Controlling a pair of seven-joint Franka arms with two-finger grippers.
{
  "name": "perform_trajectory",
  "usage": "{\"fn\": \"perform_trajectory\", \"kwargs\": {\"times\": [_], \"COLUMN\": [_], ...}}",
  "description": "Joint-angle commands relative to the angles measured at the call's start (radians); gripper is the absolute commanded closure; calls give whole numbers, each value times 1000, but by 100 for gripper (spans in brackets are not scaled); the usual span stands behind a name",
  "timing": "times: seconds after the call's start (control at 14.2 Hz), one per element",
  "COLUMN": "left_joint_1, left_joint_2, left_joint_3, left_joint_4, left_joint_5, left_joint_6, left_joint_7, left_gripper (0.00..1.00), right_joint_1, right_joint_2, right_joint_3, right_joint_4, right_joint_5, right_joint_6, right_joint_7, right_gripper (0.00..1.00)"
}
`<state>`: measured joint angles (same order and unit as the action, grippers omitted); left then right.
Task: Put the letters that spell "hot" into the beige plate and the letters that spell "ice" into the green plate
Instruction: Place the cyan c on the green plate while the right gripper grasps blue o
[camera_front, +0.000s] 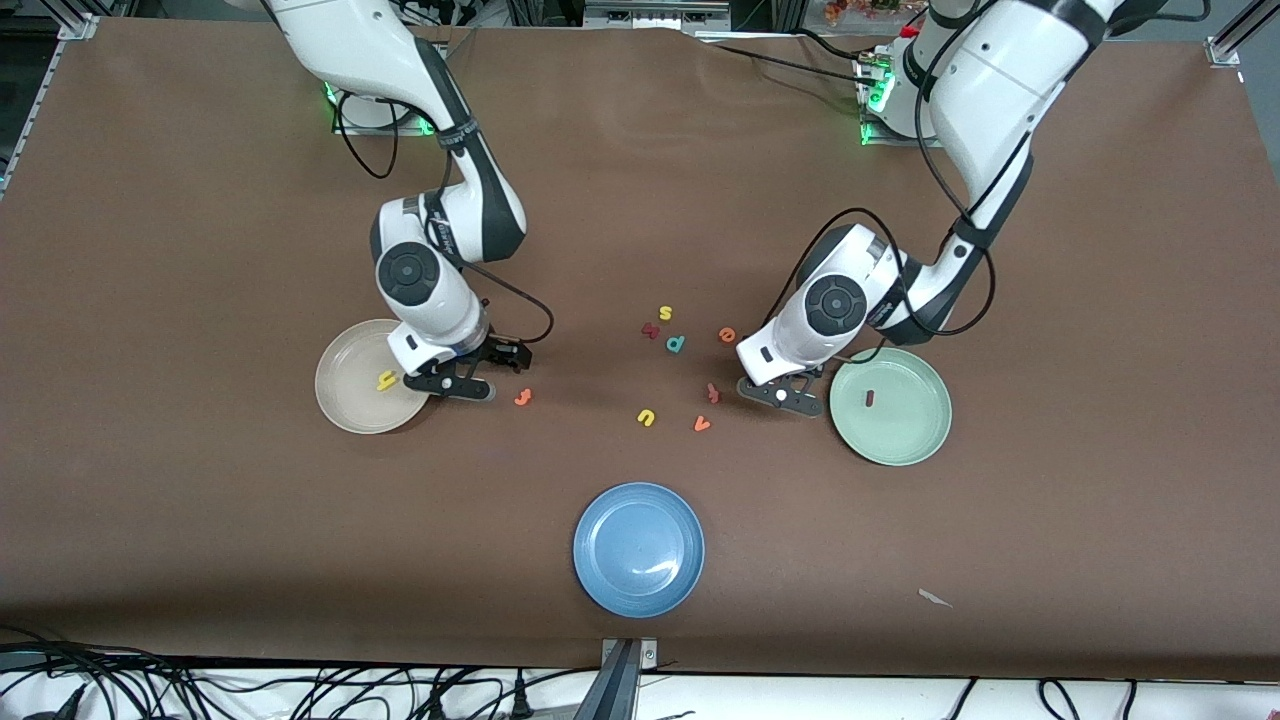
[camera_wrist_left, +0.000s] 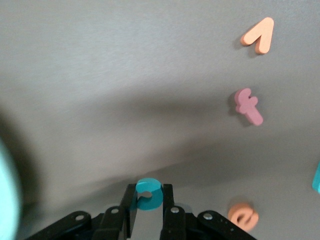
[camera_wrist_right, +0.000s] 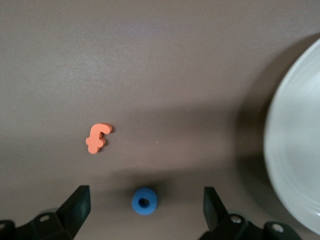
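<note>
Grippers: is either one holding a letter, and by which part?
Left gripper pinches the teal "c" across its sides. Right gripper is open, holding nothing.

Even overhead light falls on my brown surface (camera_front: 200, 500); the front view is sharp, with short soft shadows under my arms. A small white glare marks the blue plate (camera_front: 638, 548). In my left wrist view a broad dim shadow crosses the surface, and a mint blur at the edge, probably the green plate (camera_wrist_left: 7, 195), is out of focus. In my right wrist view the beige plate (camera_wrist_right: 295, 150) is blurred and casts a dark shadow.
</note>
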<state>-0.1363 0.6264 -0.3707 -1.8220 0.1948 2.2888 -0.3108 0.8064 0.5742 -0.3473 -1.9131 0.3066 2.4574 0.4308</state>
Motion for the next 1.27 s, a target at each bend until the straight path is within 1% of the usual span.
{"fn": "perform_trajectory", "kwargs": {"times": [0.0,0.07,0.21,0.42,0.49,0.7,0.77,0.84,0.91,0.98,1.2], "left_joint_1": [15,35,79,196,217,236,234,236,234,230,215], "left_joint_2": [-91,-93,-96,-82,-67,-36,-36,-36,-36,-36,-43], "left_joint_3": [-5,-5,-2,-4,-4,-2,-2,-4,-5,-7,-11], "left_joint_4": [-16,-13,-13,-14,-13,-14,-14,-14,-14,-14,-13], "left_joint_5": [37,37,37,37,38,37,28,26,25,20,22], "left_joint_6": [-86,-95,-106,-100,-98,-88,-88,-88,-89,-92,-101], "left_joint_7": [-5,40,102,307,349,366,360,360,364,363,351], "left_gripper": [100,100,100,100,100,100,88,57,5,0,0], "right_joint_1": [5,5,7,7,5,7,7,7,7,7,7], "right_joint_2": [12,10,10,12,10,10,10,10,10,10,9], "right_joint_3": [16,19,33,39,45,47,48,50,53,53,54], "right_joint_4": [-27,-43,-60,-90,-95,-106,-106,-106,-106,-106,-106], "right_joint_5": [26,45,49,49,49,49,49,49,49,49,49], "right_joint_6": [73,96,109,152,158,161,161,161,161,160,157], "right_joint_7": [9,9,9,6,6,6,5,3,3,3,5], "right_gripper": [0,0,1,6,8,16,19,23,27,31,42]}}
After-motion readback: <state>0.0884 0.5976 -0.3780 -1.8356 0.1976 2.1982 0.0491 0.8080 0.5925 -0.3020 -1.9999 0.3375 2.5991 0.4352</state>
